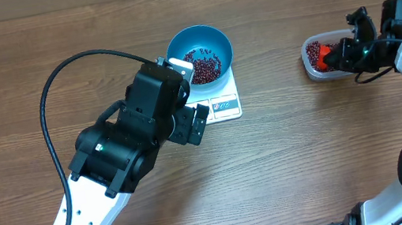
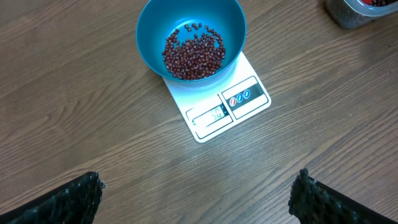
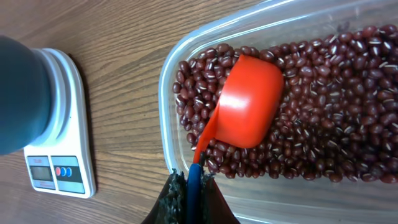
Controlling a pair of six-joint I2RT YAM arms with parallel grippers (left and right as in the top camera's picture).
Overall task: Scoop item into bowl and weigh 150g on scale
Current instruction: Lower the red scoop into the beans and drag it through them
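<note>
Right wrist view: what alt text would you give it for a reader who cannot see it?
The right pincer grips the handle of a red scoop resting on dark red beans in a clear tub. Beside the tub on the wooden table, a white scale carries a blurred blue bowl.

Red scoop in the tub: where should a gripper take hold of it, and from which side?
By its narrow handle, from the end of the clear tub where that handle points. The red scoop has its cup rounded back up on the beans, too broad and smooth to pinch. The right gripper is shut on the handle.
</note>
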